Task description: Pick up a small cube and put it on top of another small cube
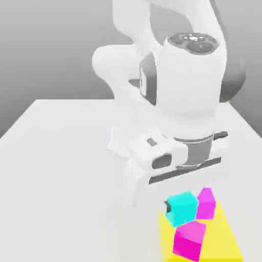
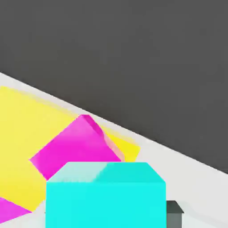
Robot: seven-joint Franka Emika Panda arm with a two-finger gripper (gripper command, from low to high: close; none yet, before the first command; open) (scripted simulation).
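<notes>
Desk: plain white top, matte, evenly lit, with its far edge running straight across the exterior view. Backdrop behind it is a featureless grey, darker toward the desk edge. In the hand view the background reads as flat dark grey.

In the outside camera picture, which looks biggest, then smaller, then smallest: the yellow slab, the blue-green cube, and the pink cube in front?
1. Yellow slab, the biggest.
2. Front magenta cube and cyan cube look about alike; the cyan one is held up in the gripper, so I won't rank them.
</notes>
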